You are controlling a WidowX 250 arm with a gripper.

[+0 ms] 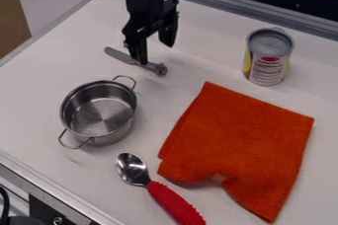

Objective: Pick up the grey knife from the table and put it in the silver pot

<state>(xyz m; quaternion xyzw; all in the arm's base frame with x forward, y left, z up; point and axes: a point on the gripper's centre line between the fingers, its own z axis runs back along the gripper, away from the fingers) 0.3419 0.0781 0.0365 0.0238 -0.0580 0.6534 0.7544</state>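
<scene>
**Open pincer over a knife**

The pincer (155,53) hangs with its fingers apart above the knife (120,56); whether they touch is unclear. Just beside the knife, nearer the camera, sits a two-handled metal pot (100,113). An orange cloth (244,140) lies right of the pot, a can (268,57) stands beyond the cloth, and a red-handled spoon (173,202) rests nearest the camera on the white tabletop (39,100).

Pincer (154,53) spread near knife (121,56); steel pot (100,113), red-handled spoon (173,201), orange cloth (244,140), can (268,56) on table (33,100).
</scene>
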